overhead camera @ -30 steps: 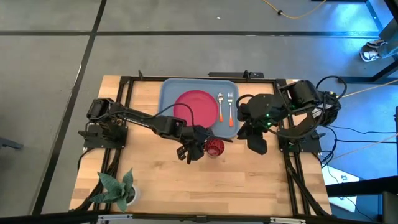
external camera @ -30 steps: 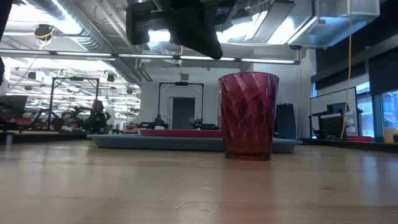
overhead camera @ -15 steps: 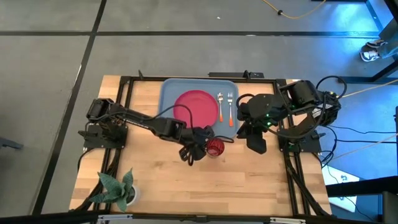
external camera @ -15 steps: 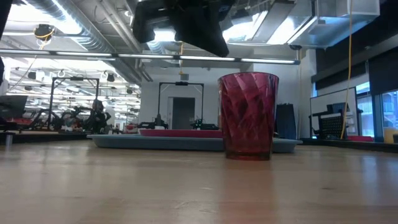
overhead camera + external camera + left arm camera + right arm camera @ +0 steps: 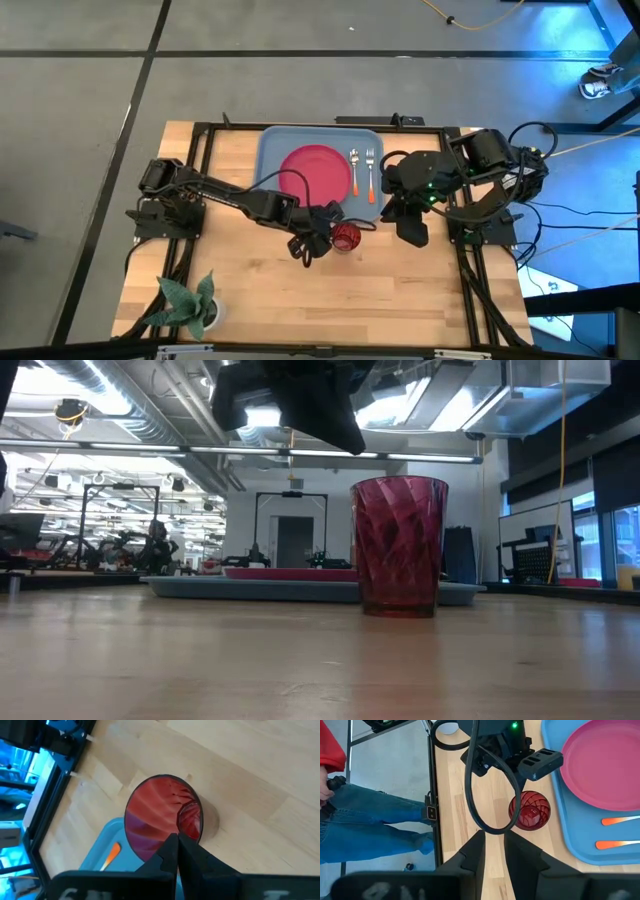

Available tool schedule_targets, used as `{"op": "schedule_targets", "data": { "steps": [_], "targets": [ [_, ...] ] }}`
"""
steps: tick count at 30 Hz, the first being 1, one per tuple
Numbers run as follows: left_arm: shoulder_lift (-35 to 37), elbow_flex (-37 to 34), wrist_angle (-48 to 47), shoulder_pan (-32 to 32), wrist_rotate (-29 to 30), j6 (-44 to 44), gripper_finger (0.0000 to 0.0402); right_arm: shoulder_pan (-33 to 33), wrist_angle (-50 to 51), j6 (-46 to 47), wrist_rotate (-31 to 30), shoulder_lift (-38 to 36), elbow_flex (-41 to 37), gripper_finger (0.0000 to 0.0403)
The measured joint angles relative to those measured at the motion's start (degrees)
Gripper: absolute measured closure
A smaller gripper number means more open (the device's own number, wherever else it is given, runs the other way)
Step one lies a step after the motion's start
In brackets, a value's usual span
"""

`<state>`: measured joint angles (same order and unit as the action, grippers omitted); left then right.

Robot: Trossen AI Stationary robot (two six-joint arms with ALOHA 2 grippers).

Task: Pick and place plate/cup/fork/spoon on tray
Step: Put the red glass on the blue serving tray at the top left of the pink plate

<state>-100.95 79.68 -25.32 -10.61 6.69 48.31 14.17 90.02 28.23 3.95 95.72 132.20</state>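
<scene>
The dark-red cup [image 5: 346, 237] stands upright on the wooden table just off the near edge of the light-blue tray [image 5: 275, 150]. It also shows in the low view [image 5: 399, 545] and the left wrist view [image 5: 162, 820]. The pinkish-red plate [image 5: 316, 171], the spoon [image 5: 354, 170] and the fork [image 5: 369, 172] lie on the tray. My left gripper [image 5: 176, 839] is shut and hovers just above the cup's rim, on its left side [image 5: 328, 234]. My right gripper [image 5: 493, 842] is open and empty, right of the cup [image 5: 410, 228].
A white pot with a green plant [image 5: 190, 305] stands at the table's near left corner. A person in jeans [image 5: 375, 825] stands beyond the table's edge. Bare wood lies near of the cup.
My left gripper has hardly moved and stays above the cup. The cup has not moved.
</scene>
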Motion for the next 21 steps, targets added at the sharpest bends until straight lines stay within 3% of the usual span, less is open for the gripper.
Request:
{"op": "schedule_targets", "data": {
  "steps": [7,21],
  "targets": [
    [0.0,0.0,0.2,0.1,-1.2,-0.1,0.0398,0.0,0.0,0.0,0.0,0.0,0.0,0.0327],
    [0.0,0.0,-0.2,0.1,-3.3,-1.4,0.0335,0.0,0.0,0.0,0.0,0.0,0.0,0.0327]
  ]
}}
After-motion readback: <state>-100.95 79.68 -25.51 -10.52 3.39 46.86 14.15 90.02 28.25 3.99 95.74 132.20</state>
